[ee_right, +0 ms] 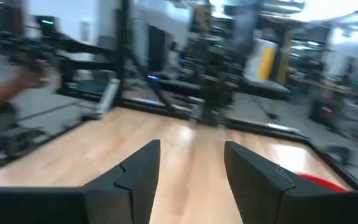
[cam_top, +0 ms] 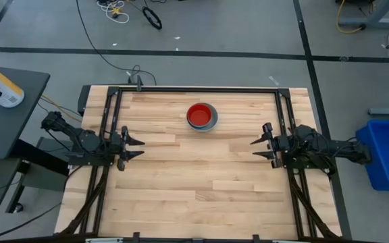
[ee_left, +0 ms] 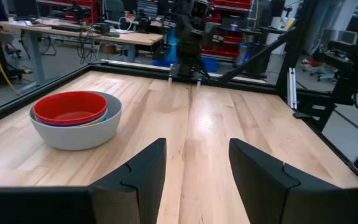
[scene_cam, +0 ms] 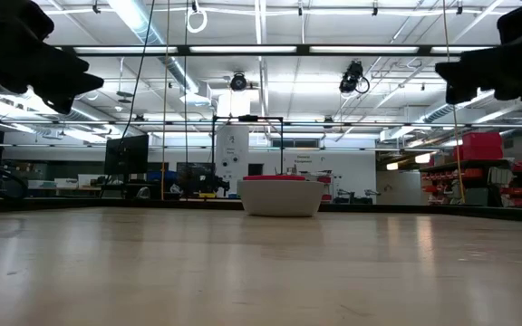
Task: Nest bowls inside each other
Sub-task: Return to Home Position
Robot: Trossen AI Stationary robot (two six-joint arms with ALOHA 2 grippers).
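Pale wooden desk (cam_top: 201, 189) holds nested round plastic bowls (cam_top: 200, 116), red topmost, grey outermost; left gripper (cam_top: 140, 148) and right gripper (cam_top: 254, 149) are part open, empty.

Toward 12 o'clock on the counter (cam_top: 201, 189), the red bowl (cam_top: 198, 114) hides nearly all of the stack. From above, only a crescent of the grey bowl (cam_top: 213, 120) shows, from its 1 to 7 o'clock. The left wrist view adds thin edges of a dark blue bowl (ee_left: 67, 124) and a yellow bowl (ee_left: 102, 120). Anything deeper is hidden. The right wrist view is smeared: the red bowl is cut by its edge and a person's hand (ee_right: 33, 73) is a blur. In the low view the arms (scene_cam: 25, 50) are cropped at 10 and 2 o'clock.
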